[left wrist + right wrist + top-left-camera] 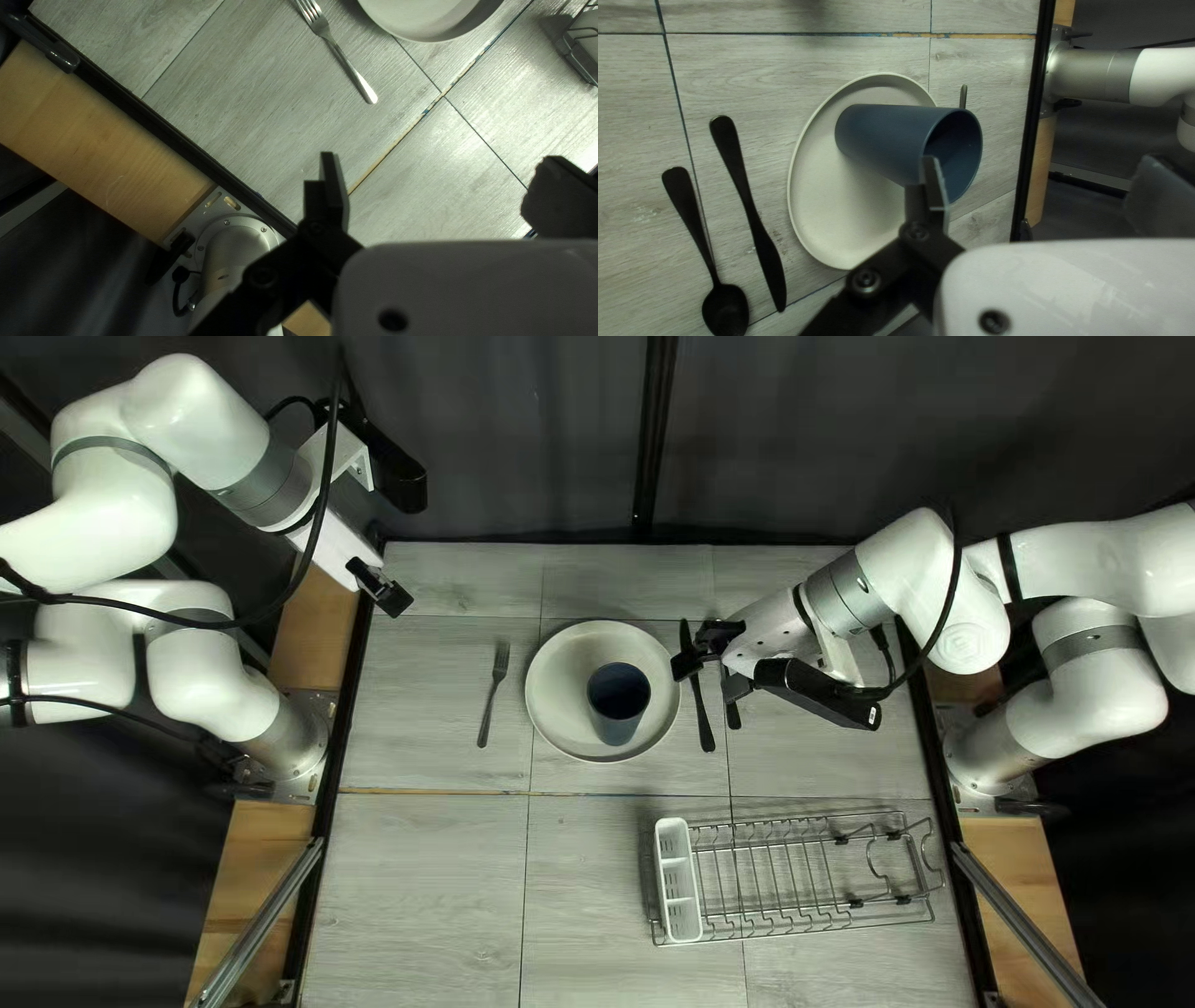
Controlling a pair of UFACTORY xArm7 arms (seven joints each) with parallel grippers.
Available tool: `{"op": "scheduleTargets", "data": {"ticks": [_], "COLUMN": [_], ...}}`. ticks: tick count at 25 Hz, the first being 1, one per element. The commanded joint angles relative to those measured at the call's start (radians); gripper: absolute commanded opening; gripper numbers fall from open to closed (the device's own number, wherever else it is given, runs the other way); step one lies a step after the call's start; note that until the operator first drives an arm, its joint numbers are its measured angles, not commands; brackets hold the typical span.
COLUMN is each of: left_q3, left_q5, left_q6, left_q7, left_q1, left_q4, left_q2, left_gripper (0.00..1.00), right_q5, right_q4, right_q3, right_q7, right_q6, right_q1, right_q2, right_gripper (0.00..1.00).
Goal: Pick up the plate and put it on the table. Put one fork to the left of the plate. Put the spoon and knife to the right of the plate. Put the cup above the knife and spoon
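- A wire rack [772, 936] is placed at the near right of the counter [423, 884], with a white holder [679, 884] fitted at its left end.
- The plate [560, 697] is set on the counter, beyond the rack and to its left.
- The cup [619, 693] is stood upright on the plate, not above the cutlery.
- The fork [488, 709] is laid left of the plate, tines pointed away.
- The knife [701, 703] is laid right of the plate, and the spoon [733, 716] is placed right of the knife, bowl pointed away.
- The right tool [710, 675] is held over the knife and spoon, its fingers spread apart.
- The left tool [381, 586] is held near the far left corner, its fingers also parted.
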Motion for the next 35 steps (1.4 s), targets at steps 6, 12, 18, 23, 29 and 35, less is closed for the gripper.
{"op": "scheduleTargets", "data": {"ticks": [6,12,18,23,29,35], "left_q3": [0.000,0.000,0.000,0.000,0.000,0.000], "left_q5": [0.000,0.000,0.000,0.000,0.000,0.000], "left_q6": [0.000,0.000,0.000,0.000,0.000,0.000], "left_q7": [0.000,0.000,0.000,0.000,0.000,0.000], "left_q1": [0.000,0.000,0.000,0.000,0.000,0.000], "left_q4": [0.000,0.000,0.000,0.000,0.000,0.000], "left_q2": [0.000,0.000,0.000,0.000,0.000,0.000], "left_gripper": [1.00,1.00,1.00,1.00,1.00,1.00], "right_q5": [-0.005,-0.005,-0.005,-0.002,-0.002,-0.002], "right_q4": [-0.002,-0.002,-0.002,-0.008,-0.008,-0.008], "right_q3": [0.009,0.009,0.009,0.010,0.010,0.010], "right_q7": [0.015,0.015,0.015,0.017,0.017,0.017], "right_q6": [0.015,0.015,0.015,0.023,0.023,0.023], "right_q1": [-0.004,-0.004,-0.004,-0.002,-0.002,-0.002], "right_q2": [0.020,0.020,0.020,0.039,0.039,0.039], "right_gripper": [1.00,1.00,1.00,1.00,1.00,1.00]}}
